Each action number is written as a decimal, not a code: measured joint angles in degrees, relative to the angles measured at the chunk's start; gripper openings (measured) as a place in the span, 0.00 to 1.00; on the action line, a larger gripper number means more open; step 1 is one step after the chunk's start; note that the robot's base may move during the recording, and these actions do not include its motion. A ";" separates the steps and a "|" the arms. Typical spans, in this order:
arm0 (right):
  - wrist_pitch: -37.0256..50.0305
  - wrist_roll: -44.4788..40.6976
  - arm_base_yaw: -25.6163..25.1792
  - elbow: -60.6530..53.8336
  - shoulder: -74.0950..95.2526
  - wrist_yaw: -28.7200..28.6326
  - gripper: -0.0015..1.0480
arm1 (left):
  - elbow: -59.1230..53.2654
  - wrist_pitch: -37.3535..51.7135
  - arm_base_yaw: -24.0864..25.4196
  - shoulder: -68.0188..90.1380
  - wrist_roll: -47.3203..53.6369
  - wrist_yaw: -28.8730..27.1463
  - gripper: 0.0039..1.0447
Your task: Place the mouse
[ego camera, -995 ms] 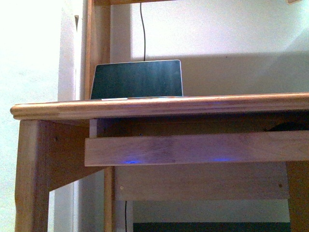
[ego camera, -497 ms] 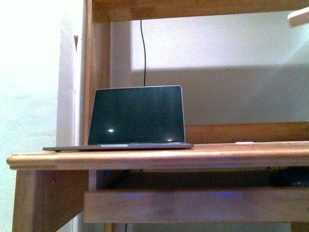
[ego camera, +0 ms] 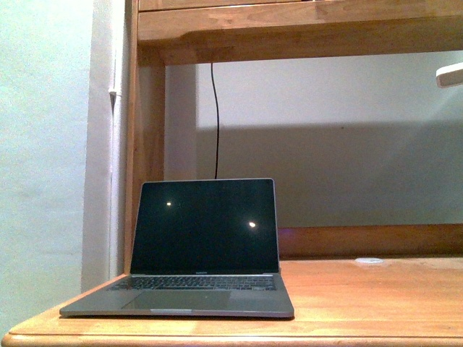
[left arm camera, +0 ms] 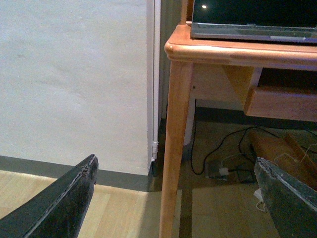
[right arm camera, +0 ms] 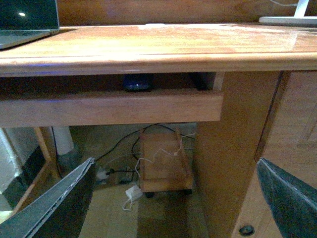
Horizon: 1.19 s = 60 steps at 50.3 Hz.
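Both claws are spread wide with nothing between the fingers. The left claw (left arm camera: 174, 159) hangs low beside the desk's corner leg, and the right claw (right arm camera: 176, 161) hangs below the desk's front edge.

Just beyond the right claw, the mouse (right arm camera: 137, 83) lies on the pull-out shelf (right arm camera: 109, 106) under the desk (ego camera: 362, 303). It is a small dark dome, half hidden in shadow behind the shelf's front board, and nothing touches it.

Above that, the front view has climbed. A second ago it looked at the desk's edge and the shelf from below; now it looks across the top. The laptop (ego camera: 206, 231) stands open on the left with its screen dark. A small white disc (ego camera: 369, 260) lies well to its right, near the back board, and a black cable (ego camera: 217, 123) runs up the wall behind.

So the robot's body seems to have risen to working height, but the pick has not begun. The right claw looks better placed to reach into the shelf, and the bare wood right of the laptop seems the likely spot for the mouse.
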 joint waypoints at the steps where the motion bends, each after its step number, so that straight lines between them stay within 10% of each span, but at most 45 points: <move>1: 0.00 0.00 0.00 0.00 0.00 0.00 0.93 | 0.00 0.00 0.00 0.00 0.00 0.00 0.93; 23: 0.00 0.00 0.00 0.00 0.00 0.00 0.93 | 6.08 -1.90 0.50 21.75 -3.72 5.68 0.93; 40: 0.00 0.00 0.00 0.00 0.00 0.00 0.93 | 18.29 25.75 -3.89 63.30 28.17 8.52 0.93; 60: 0.00 0.00 0.00 0.00 0.00 0.00 0.93 | 29.00 37.70 -11.50 88.72 64.63 15.37 0.93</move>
